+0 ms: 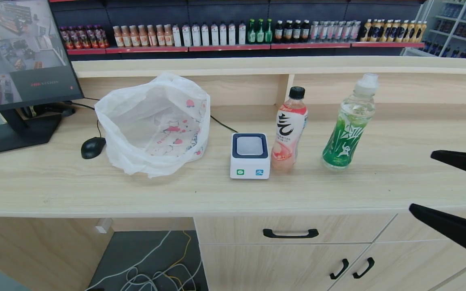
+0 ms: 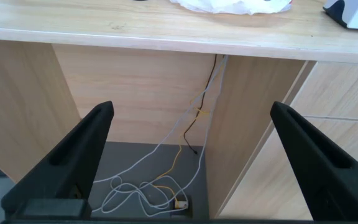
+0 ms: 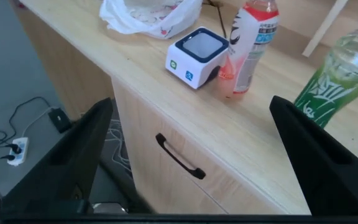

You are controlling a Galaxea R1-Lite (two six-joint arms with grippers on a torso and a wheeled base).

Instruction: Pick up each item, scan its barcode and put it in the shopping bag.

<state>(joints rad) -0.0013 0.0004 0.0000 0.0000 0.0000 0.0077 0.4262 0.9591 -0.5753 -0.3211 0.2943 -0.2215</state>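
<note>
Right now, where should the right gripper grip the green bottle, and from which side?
Probably around its labelled body, below the narrow neck, coming level from the right front. The green bottle stands upright, apart from the pink bottle, and the open right gripper is on that side.

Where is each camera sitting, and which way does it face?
Head: high, looking down on the light wooden counter; right gripper at the edge.
Left wrist: below the countertop, facing loose cables; open left gripper frames it.
Right wrist: before the counter, facing the white square scanner and pink-labelled bottle past the open right gripper.
Shared: all three show the scanner.
</note>
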